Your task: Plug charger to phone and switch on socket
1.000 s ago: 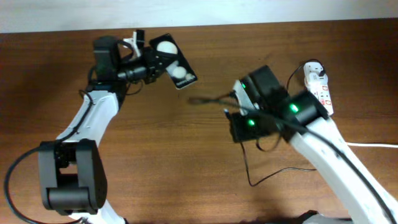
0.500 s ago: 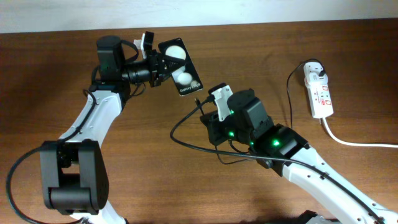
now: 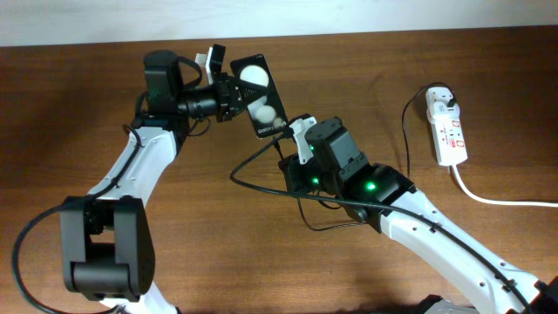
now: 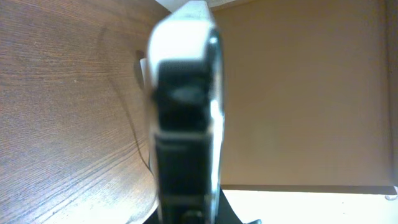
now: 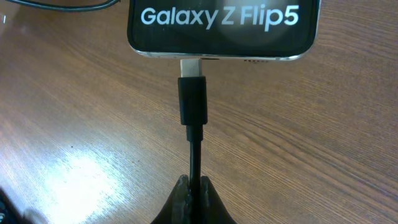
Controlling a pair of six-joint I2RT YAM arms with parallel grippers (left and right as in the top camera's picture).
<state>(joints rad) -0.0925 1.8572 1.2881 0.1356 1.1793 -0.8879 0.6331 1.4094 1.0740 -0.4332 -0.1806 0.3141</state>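
- The left gripper [image 3: 234, 91] holds the phone [image 3: 260, 94] up off the table [image 3: 227, 262], with its fingers closed on one edge. In the left wrist view the phone is only a blurry dark shape seen edge-on.
- The right gripper [image 5: 193, 191] has its fingers pinched tight on the charger [image 5: 194, 155]. It grips the thin black cable just behind the plug [image 5: 192, 99].
- The plug's shiny tip is just beside the little hole in the bottom edge of the phone. Some silver shows, so I think it is not in yet.
- So the step in hand is plugging the charger into the phone.
- Next, I think the right arm needs to line the plug up with the hole, then give a straight, gentle push toward the phone. The left arm needs to hold the phone steady.
- The socket [image 3: 447, 131] lies well apart from both grippers, at the right side of the table. I cannot tell if its red switch is on. Switching it on comes after the plug is in.
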